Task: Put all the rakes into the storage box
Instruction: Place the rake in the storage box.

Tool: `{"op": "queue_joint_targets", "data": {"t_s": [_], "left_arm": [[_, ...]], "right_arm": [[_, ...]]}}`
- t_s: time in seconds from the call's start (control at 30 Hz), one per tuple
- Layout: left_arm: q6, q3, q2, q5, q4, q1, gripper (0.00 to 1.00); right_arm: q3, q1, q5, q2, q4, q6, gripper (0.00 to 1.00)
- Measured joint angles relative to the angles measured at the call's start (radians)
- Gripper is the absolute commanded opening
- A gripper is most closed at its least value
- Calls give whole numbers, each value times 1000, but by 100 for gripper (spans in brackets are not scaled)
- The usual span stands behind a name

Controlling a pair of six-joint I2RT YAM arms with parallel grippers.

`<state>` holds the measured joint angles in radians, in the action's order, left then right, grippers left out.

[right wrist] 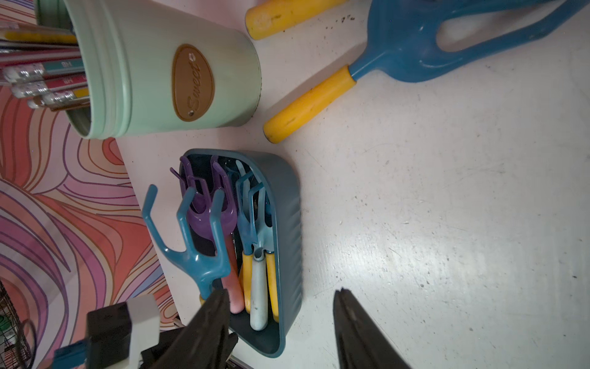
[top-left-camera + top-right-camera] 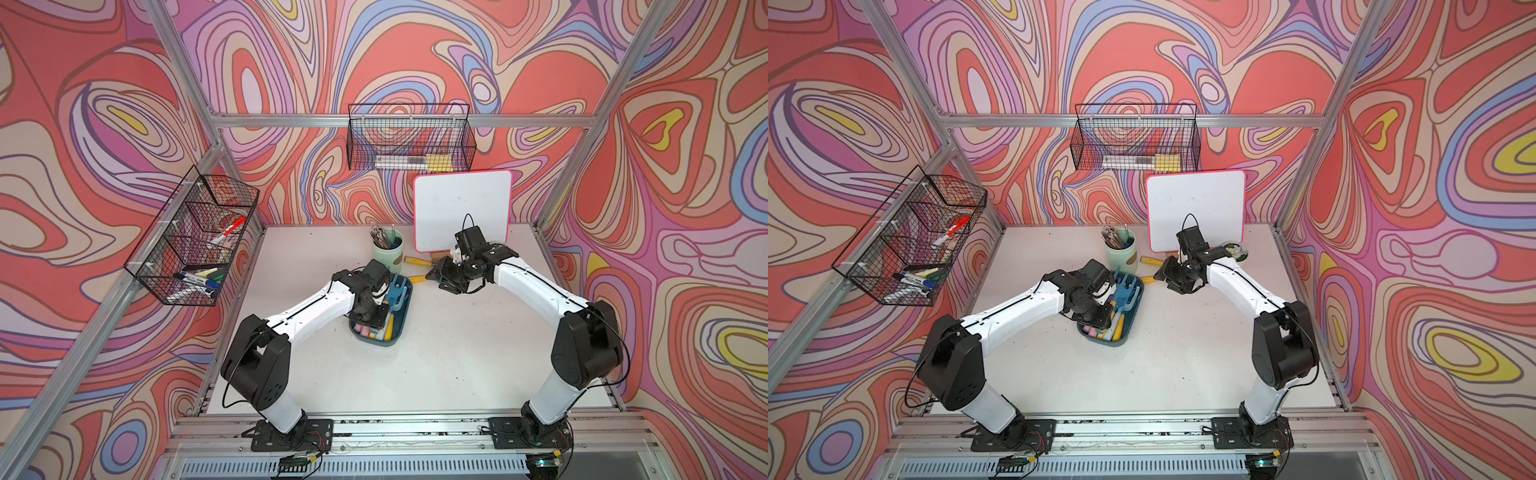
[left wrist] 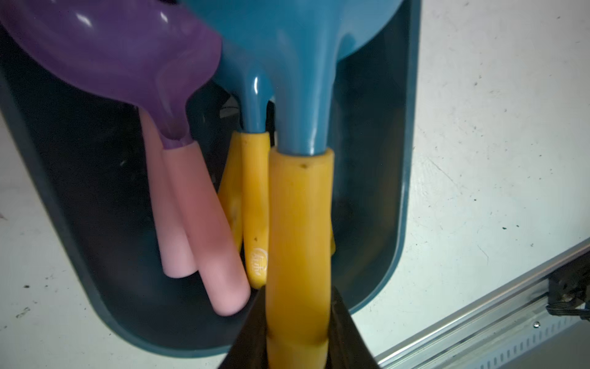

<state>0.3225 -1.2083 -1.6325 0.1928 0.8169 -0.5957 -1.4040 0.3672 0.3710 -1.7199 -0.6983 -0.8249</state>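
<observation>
Blue rake (image 3: 298,207) with yellow handle, pinched by my nearly closed left gripper (image 3: 298,294), tilts over the teal storage box (image 1: 290,230), tines toward its 12 o'clock end. Placing step: next, I judge, lower and let go. My right gripper (image 1: 281,291), at 2 o'clock, gapes empty.

Left gripper (image 3: 298,306) holds the rake (image 3: 300,198) by its handle above the storage box (image 3: 367,207).

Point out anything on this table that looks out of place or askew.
The rake, gripped by the left gripper, rides above the pile in the storage box, tines poking above its rim rather than lying flat. Two yellow-handled tools lie loose on the table beside the cup, outside the box.
</observation>
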Motion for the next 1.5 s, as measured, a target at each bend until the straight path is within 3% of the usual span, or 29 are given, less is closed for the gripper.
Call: {"op": "queue_joint_targets", "data": {"t_s": [0.57, 0.67, 0.7, 0.73, 0.9, 1.13, 1.5], "left_arm": [[-1, 39, -86, 93, -87, 48, 1], [-1, 39, -86, 97, -86, 51, 50], [-2, 39, -86, 99, -84, 51, 61], [-3, 39, -86, 101, -84, 52, 64], [-3, 5, -77, 88, -33, 52, 63], [19, -187, -8, -60, 35, 52, 65], [55, -216, -4, -111, 29, 53, 66]], "right_arm": [[0, -17, 4, -1, -2, 2, 54], [0, -19, 6, -2, -3, 2, 54], [0, -20, 9, -3, -3, 2, 54], [0, -20, 10, -4, -3, 2, 54], [0, -21, 11, -13, -6, 2, 54], [-24, -31, -33, -84, -32, 2, 56], [-109, -205, -102, -287, -61, -44, 56]]}}
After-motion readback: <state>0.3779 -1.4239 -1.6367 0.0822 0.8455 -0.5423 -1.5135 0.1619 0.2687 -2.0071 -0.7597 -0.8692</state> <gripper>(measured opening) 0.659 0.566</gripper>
